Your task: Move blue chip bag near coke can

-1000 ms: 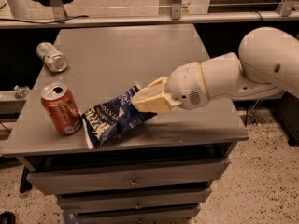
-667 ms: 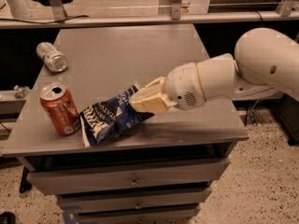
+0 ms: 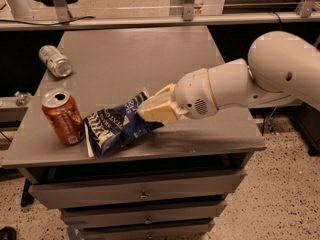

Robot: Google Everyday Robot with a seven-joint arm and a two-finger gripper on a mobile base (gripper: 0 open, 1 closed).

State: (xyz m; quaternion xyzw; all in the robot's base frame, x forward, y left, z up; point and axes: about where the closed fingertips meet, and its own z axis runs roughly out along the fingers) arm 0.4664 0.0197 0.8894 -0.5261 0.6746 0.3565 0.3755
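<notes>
Camera view — the gripper [image 3: 143, 109], at the end of the white arm [image 3: 240, 81], reached in from the right over the front part of the grey table [image 3: 150, 49]. Its tan fingers [image 3: 161, 105] were opening at the right-hand end of the blue chip bag [image 3: 112, 128], which stretched away from the fingertips to the left, its far end low on the tabletop and its other end somewhat raised.

The coke can [image 3: 62, 116] stood upright beyond the bag's far end from the fingers, just beside the bag's white edge; whether bag and can touched could not be told. Judged from this layout, the placement part of the task looked essentially met — the bag lay next to the can. What appeared left was to finish letting go of the bag and draw the gripper back to the right.

A silver can [image 3: 55, 60] lay on its side well behind and to the left of the fingers, near the table's left rear edge, apart from both task objects. Nothing stood between the fingertips and the coke can except the bag itself. The likeliest hazard, as a judgement, was pushing the bag further left and tipping the upright can. Drawer fronts [image 3: 145, 194] showed below the tabletop.
</notes>
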